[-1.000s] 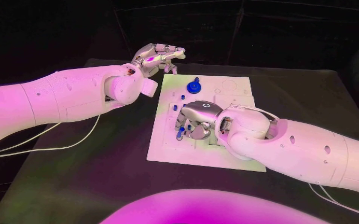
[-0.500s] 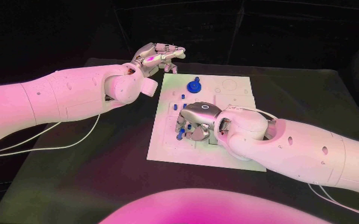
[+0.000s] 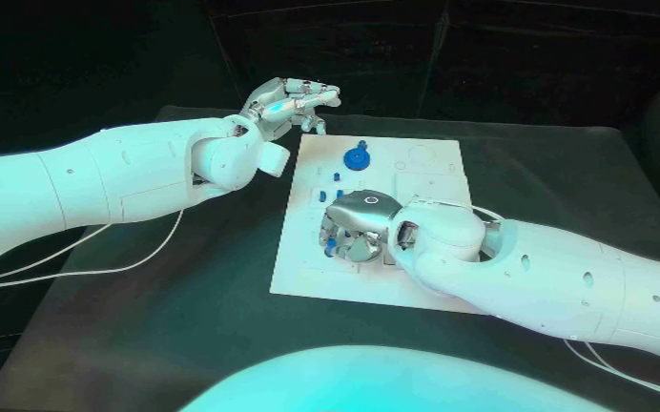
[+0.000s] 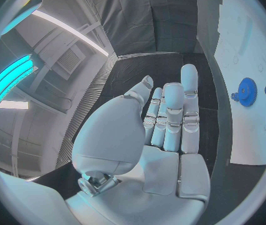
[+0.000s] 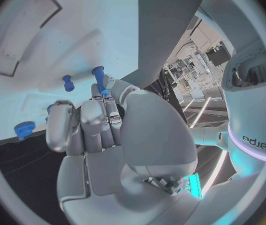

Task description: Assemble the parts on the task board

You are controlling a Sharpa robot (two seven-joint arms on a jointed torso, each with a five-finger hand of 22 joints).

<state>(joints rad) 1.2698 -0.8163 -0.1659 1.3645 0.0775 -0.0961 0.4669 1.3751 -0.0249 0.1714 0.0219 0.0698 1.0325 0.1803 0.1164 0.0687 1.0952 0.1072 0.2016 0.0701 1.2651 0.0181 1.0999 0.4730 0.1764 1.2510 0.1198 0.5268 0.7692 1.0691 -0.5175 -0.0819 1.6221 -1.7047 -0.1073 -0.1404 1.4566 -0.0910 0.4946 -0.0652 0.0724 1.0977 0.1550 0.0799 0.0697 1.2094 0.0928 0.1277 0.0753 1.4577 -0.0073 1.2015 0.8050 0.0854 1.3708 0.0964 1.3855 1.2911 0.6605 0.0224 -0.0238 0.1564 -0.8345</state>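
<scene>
You're maybe partway in, judging by the layout: on the task board [image 3: 310, 274] one blue gear [image 3: 357, 157] already sits on its spot at the far end, and a couple of small blue pegs [image 5: 68, 83] stand in the plate. Your right hand [image 3: 355, 226] is down over the board's left side with a blue peg [image 5: 99, 78] at its fingertips, so that one isn't seated yet. Your left hand [image 3: 286, 104] hovers off the board's far corner, fingers bent, side by side, holding nothing.
</scene>
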